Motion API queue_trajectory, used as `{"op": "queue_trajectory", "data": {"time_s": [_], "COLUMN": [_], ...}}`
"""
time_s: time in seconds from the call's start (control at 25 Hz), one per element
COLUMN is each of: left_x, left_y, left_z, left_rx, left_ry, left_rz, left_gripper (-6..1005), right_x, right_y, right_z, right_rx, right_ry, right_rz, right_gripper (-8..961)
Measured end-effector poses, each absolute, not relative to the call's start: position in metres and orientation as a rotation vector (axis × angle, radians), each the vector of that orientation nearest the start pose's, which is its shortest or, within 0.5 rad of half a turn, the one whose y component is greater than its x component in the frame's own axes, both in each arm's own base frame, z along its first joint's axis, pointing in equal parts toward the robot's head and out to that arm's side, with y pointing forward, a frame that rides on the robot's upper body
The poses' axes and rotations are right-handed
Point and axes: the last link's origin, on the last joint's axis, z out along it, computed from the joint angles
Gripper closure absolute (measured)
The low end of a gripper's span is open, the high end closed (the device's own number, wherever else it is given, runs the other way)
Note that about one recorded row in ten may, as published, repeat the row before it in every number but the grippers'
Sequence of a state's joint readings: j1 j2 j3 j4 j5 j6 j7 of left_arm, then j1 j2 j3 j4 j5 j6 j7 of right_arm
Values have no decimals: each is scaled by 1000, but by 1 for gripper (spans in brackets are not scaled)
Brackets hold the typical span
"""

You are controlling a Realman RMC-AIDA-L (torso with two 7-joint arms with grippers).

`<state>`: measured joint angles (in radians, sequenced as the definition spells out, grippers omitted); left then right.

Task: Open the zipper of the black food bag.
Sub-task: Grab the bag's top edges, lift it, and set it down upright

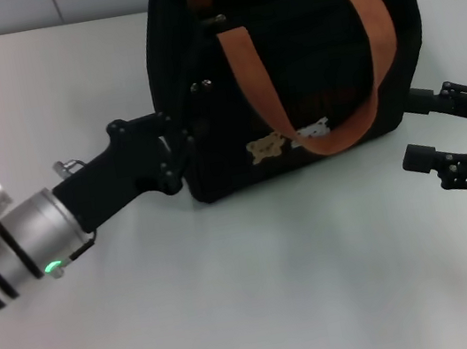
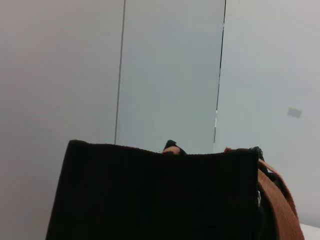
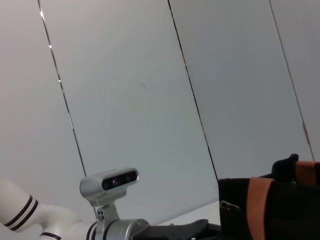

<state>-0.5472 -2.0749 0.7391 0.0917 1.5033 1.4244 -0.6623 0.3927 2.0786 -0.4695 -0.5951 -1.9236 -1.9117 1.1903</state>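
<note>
The black food bag (image 1: pixel 305 64) stands upright at the table's far middle, with two orange-brown handles (image 1: pixel 248 73) and a tan bear patch (image 1: pixel 265 147) on its near face. A small silver metal piece (image 1: pixel 217 20) shows near the bag's top on its left part; the zipper line itself blends into the black fabric. My left gripper (image 1: pixel 177 148) is up against the bag's left end, low down. My right gripper (image 1: pixel 418 127) hovers open just off the bag's right end, touching nothing. The left wrist view shows the bag's end (image 2: pixel 155 195) close up.
The white table (image 1: pixel 263 295) stretches in front of the bag. Grey wall panels (image 2: pixel 170 75) rise behind it. The right wrist view shows the left arm's wrist camera (image 3: pixel 110 182) beyond the bag (image 3: pixel 270 210).
</note>
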Motion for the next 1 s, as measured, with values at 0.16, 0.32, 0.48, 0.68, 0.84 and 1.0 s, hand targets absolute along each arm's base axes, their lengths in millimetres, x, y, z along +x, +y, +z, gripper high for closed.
{"op": "queue_trajectory", "data": {"time_s": [0.16,0.32,0.48,0.68,0.84,1.0], "left_x": [-277,-284,-297,-302,-281,-266], "left_y": [302,297,296,297,293,289], "left_z": [-34,-9,31,88,136,155], "left_rx": [-2371,-2364,-2410,-2464,-2437,-2424], "left_ry": [-361,-317,-274,-252,-123,-41], "left_rz": [-1003,-1011,-909,-767,-759,-767], "left_gripper": [881,882,883,884,885,887], "right_x": [279,279,278,278,277,279], "right_y": [264,264,265,266,266,266], "right_z": [28,28,29,32,30,27], "right_rx": [-2608,-2606,-2596,-2580,-2577,-2569], "right_ry": [501,500,496,489,498,525], "right_rz": [1148,1149,1155,1165,1173,1179], "right_gripper": [129,129,130,130,130,130]}}
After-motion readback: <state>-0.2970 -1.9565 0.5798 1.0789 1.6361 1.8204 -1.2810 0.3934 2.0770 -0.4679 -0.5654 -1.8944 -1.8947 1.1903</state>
